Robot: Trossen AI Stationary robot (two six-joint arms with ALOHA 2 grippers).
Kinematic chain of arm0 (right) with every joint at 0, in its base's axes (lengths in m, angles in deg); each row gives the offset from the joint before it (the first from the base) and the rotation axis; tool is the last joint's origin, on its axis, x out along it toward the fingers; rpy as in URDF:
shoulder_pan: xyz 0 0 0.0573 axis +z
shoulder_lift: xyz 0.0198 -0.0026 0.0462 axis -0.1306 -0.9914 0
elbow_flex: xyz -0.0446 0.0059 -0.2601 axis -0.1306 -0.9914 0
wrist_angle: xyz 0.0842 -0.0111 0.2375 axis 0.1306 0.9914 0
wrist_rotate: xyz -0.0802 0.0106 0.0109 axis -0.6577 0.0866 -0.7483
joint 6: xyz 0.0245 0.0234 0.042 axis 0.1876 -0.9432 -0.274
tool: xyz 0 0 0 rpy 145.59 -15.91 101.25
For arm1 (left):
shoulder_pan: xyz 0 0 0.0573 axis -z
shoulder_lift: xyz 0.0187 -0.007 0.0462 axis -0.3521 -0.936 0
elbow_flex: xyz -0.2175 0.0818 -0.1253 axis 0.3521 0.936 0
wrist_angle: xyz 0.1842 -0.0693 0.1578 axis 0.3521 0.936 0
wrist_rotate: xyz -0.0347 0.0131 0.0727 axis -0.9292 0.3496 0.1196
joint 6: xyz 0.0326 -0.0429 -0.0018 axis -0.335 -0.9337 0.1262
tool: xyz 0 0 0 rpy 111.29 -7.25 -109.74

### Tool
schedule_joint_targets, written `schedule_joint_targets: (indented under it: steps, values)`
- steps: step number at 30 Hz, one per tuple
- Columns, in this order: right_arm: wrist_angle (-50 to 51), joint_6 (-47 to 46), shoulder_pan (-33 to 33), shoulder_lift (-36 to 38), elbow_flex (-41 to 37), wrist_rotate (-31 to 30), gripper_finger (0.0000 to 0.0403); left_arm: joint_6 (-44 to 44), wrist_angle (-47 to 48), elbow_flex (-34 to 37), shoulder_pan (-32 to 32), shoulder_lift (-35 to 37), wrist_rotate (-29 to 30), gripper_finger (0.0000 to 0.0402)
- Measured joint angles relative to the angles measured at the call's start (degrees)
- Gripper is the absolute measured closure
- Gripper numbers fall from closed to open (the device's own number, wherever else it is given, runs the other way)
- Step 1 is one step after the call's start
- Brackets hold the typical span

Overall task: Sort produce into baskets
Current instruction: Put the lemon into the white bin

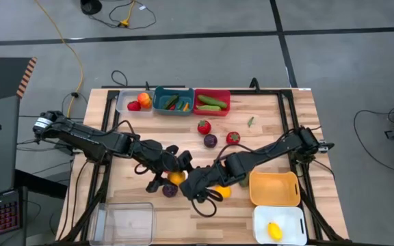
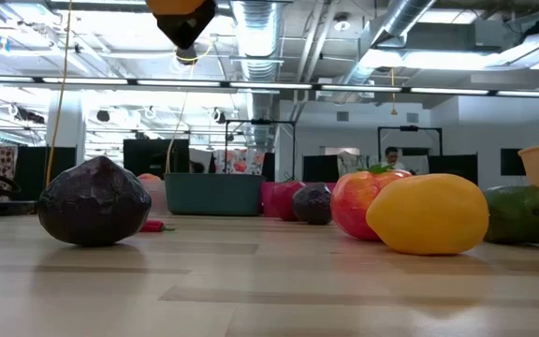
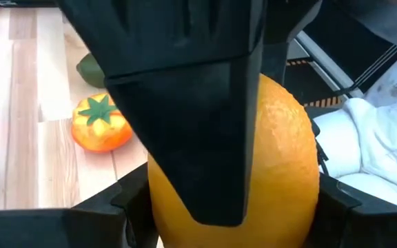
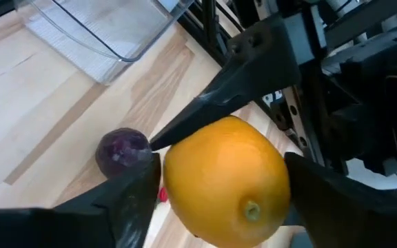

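- Currently, which bins are loaded, reading left to right?
- Clear bin (image 1: 108, 222): nothing inside. Grey bin (image 1: 123, 104): one red and one orange piece. Teal bin (image 1: 157, 102): several small mixed pieces. Red bin (image 1: 226, 108): long green pieces. Orange-yellow bin (image 1: 255, 191): nothing inside. White bin (image 1: 294, 217): one lemon (image 1: 273, 230).
- What lies loose on the table (image 1: 272, 137)?
- A purple fruit (image 1: 170, 190) just beside the grippers, then a tomato (image 1: 204, 126), a dark plum (image 1: 211, 141) and a red fruit (image 1: 232, 137) at mid-table. A stemmed orange piece (image 3: 100, 124) and a green piece (image 3: 92, 69) lie near the right arm.
- State of the grippers?
- The left gripper (image 1: 172, 172) is clamped on an orange (image 3: 281, 158), held up off the table near its front centre. The right gripper (image 1: 207, 190) sits around that same orange; whether it grips yet cannot be told.
- Progress?
- Judged roughly half done. The step in hand looks like a hand-over of the orange toward the right-side bins. About six loose pieces remain, and two bins have received nothing.
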Motion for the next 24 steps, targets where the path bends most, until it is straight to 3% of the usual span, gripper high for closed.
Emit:
schedule_joint_targets:
  steps: [7, 16, 24]
  values:
    - [0.0, 0.0, 0.0, 0.0, 0.0, 0.0, 0.0128, 0.1, 0.1, 0.0, 0.0, 0.0, 0.0, 0.0170]
    - [-0.1, 0.0, 0.0, 0.0, 0.0, 0.0, 0.0133, 0.6, 0.0, 0.0, 0.1, 0.0, 0.1, 0.0165]
    - [0.0, -0.1, 0.0, 0.0, 0.0, 0.0, 0.0134, -0.1, -0.2, 0.0, 0.1, 0.0, 1.6, 0.0110]
